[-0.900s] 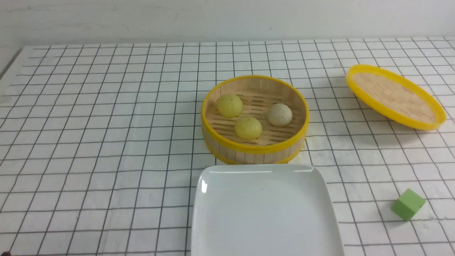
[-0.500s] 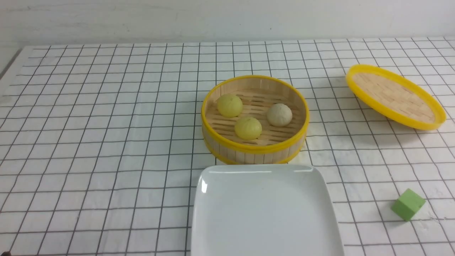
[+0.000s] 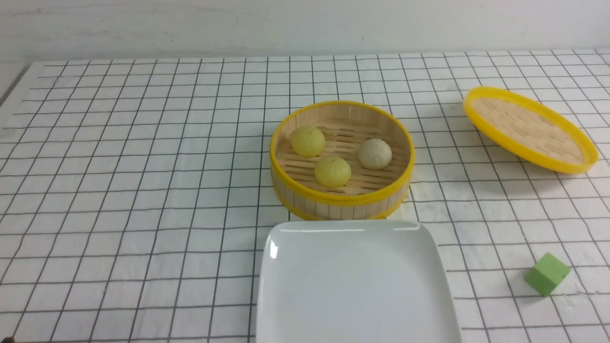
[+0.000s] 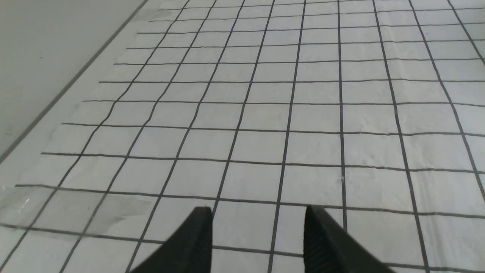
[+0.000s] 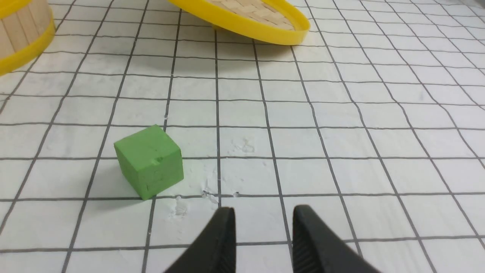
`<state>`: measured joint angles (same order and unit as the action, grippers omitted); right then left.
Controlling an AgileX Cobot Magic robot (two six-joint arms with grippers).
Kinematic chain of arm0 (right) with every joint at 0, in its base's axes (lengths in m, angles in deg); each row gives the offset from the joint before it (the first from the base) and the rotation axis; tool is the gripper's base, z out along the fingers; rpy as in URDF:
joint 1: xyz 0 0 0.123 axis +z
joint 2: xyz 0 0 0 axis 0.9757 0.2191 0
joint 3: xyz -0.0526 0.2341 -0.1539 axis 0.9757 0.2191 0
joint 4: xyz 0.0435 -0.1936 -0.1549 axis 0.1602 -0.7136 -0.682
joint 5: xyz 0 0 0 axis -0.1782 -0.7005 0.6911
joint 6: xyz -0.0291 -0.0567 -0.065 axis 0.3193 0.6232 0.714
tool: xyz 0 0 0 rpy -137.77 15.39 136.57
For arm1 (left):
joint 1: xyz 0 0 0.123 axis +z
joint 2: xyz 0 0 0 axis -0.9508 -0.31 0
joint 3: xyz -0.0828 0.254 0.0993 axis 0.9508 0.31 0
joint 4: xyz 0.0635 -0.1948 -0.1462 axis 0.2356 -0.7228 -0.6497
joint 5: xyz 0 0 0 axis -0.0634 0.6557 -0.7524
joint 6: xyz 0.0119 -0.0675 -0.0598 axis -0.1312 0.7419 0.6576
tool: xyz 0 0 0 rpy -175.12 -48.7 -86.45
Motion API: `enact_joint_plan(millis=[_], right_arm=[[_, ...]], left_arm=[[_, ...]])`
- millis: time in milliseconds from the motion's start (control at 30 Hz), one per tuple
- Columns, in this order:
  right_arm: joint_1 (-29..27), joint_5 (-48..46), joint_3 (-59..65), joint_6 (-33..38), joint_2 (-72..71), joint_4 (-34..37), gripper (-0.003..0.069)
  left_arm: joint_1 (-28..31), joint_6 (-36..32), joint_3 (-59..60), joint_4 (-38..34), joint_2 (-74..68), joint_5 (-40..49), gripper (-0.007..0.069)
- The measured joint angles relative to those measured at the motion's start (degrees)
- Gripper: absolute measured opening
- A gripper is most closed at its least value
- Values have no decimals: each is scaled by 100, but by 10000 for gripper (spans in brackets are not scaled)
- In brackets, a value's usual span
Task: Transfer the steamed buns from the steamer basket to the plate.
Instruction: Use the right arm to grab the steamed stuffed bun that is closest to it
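The steamer basket [image 3: 341, 200] stands mid-table with three steamed buns inside: a pale yellow one [image 3: 308, 141] at the back left, a pale yellow one [image 3: 332, 171] at the front, and a beige-white one [image 3: 375, 153] on the right. The white square plate [image 3: 355, 286] lies just in front of the basket, with nothing on it. Neither arm shows in the front view. My left gripper [image 4: 258, 216] is open and empty over bare grid cloth. My right gripper [image 5: 264, 214] is open and empty, near the green cube. A bit of the basket's wall [image 5: 19, 30] shows in the right wrist view.
The shallow yellow-rimmed woven lid [image 3: 529, 128] lies tilted at the back right; it also shows in the right wrist view [image 5: 246, 15]. A green cube [image 3: 547, 273] sits at the front right, close to my right gripper [image 5: 149, 161]. The table's left edge [image 4: 68, 85] runs beside my left gripper.
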<state>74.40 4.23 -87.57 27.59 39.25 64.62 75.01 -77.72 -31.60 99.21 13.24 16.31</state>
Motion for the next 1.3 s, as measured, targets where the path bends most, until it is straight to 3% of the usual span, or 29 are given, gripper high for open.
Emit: enact_joint_plan(millis=[667,867,1000,1300], right_arm=[[0,0,0,0,0,0,239],[0,213,7,-511,0,357,239],[0,587,-465,-722,0,549,239],[0,513,-2286,-735,0,627,239]], left_arm=[[0,0,0,0,0,0,355],[0,0,0,0,0,0,355],[0,0,0,0,0,0,355],[0,0,0,0,0,0,355]])
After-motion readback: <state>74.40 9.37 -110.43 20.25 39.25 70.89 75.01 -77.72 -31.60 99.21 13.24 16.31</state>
